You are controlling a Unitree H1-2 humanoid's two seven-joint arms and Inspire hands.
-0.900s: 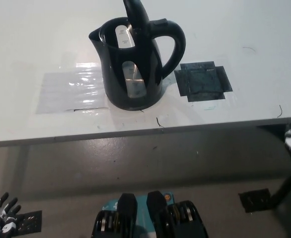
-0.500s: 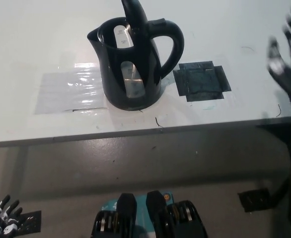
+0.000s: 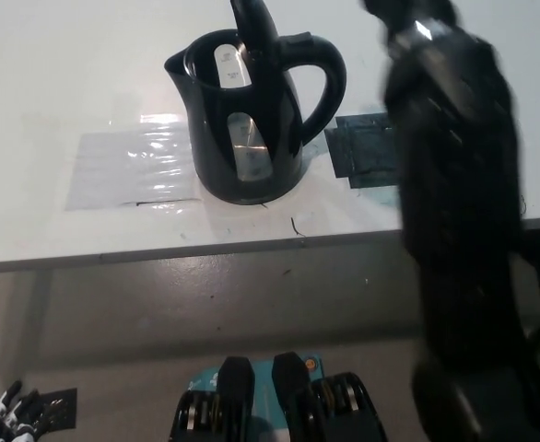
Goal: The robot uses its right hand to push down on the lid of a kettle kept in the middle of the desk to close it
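Because its lid (image 3: 250,28) is standing straight up, the black kettle (image 3: 247,120) is open and you can look down inside it. The kettle sits on the white desk (image 3: 49,83) near the front edge, about in the middle, with its handle (image 3: 323,78) pointing to the robot's right, so the right arm can get to it easily. That black right arm (image 3: 459,212) is big and blurry and reaches up over the desk beside the kettle. It covers part of a dark tape patch (image 3: 362,152). The right hand (image 3: 408,14) is mostly out of the picture at the top, so I cannot tell what its fingers are doing. It is not touching the lid yet. The white left hand (image 3: 7,414) rests down low in the corner, away from the desk, with its fingers a little apart and holding nothing.
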